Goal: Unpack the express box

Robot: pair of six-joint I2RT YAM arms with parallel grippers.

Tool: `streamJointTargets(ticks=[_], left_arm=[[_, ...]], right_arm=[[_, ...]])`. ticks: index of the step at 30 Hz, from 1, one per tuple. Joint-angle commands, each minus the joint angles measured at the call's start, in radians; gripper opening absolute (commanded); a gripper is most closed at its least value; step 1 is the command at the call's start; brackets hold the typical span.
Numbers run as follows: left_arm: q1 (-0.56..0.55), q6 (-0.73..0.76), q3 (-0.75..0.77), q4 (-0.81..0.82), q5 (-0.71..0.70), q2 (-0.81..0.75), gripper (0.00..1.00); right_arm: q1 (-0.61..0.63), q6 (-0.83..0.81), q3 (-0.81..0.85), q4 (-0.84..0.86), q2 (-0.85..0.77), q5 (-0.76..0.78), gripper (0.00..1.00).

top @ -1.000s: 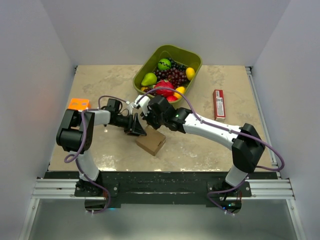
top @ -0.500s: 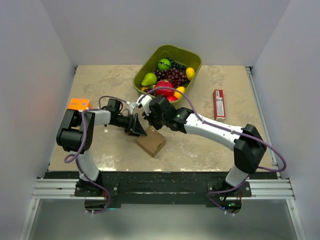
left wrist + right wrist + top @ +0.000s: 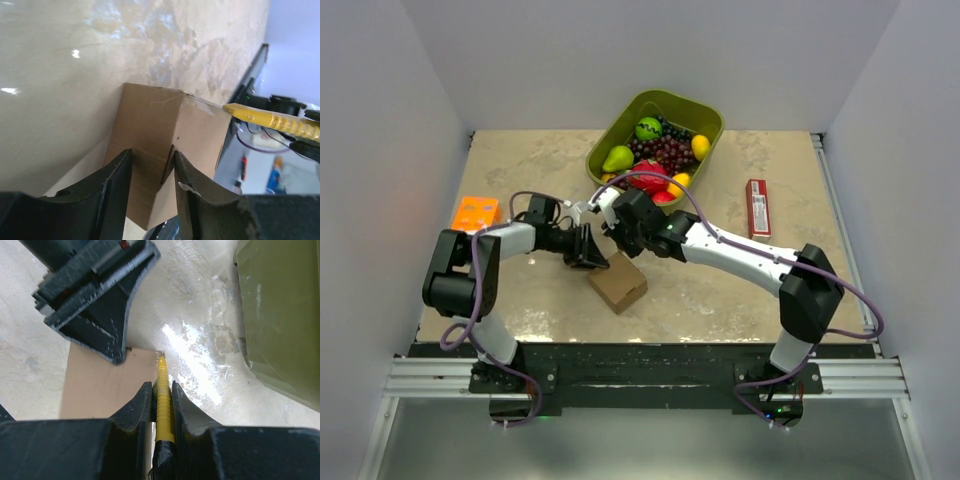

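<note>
While right fingers (image 3: 134, 412) clench a yellow tool (image 3: 163, 390) at the express box (image 3: 618, 283), left fingers (image 3: 112, 185) straddle its edge, grip unclear.

In the top external view, looks from high above and behind the arm bases (image 3: 502, 378), down and toward the far side, distant enough to hold the whole table (image 3: 740, 290). In the left wrist view, sits low and very near, facing right onto the express box (image 3: 150, 130). In the right wrist view, looks steeply down from close above the far side of that box. Shared by all three: the box. Shared by both wrist views: also the yellow blade (image 3: 270, 119).
</note>
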Motion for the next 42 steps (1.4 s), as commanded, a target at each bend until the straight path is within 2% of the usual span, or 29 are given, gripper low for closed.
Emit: streamJointTargets(ticks=[1,8,12,13,16,22,26,31,42], left_arm=[[0.064,-0.027,-0.048,0.018,-0.218,-0.070,0.00],[0.074,-0.031,-0.060,0.021,-0.227,-0.090,0.00],[0.073,-0.062,-0.080,0.075,-0.146,-0.089,0.00],[0.073,-0.070,-0.085,0.120,-0.089,-0.092,0.11],[0.073,-0.100,-0.091,0.191,0.027,-0.101,0.34],[0.073,-0.057,-0.075,0.121,0.003,-0.155,0.48],[0.073,-0.050,-0.074,0.104,-0.017,-0.159,0.51],[0.073,-0.048,-0.075,0.096,-0.034,-0.123,0.52],[0.074,0.033,-0.008,-0.008,-0.119,-0.145,0.52]], right_arm=[[0.001,0.008,-0.003,-0.154,0.033,0.015,0.00],[0.001,0.011,-0.030,-0.163,0.002,0.004,0.00],[0.002,-0.005,-0.017,-0.139,0.025,-0.030,0.00],[0.002,-0.009,-0.010,-0.133,0.034,-0.028,0.00],[0.002,-0.032,0.041,-0.117,0.077,-0.041,0.00],[0.005,-0.081,0.162,-0.111,0.178,-0.071,0.00],[0.007,-0.104,0.225,-0.132,0.215,-0.094,0.00],[0.010,-0.153,0.227,-0.148,0.206,-0.090,0.00],[0.002,-0.250,0.230,-0.214,0.103,-0.050,0.00]])
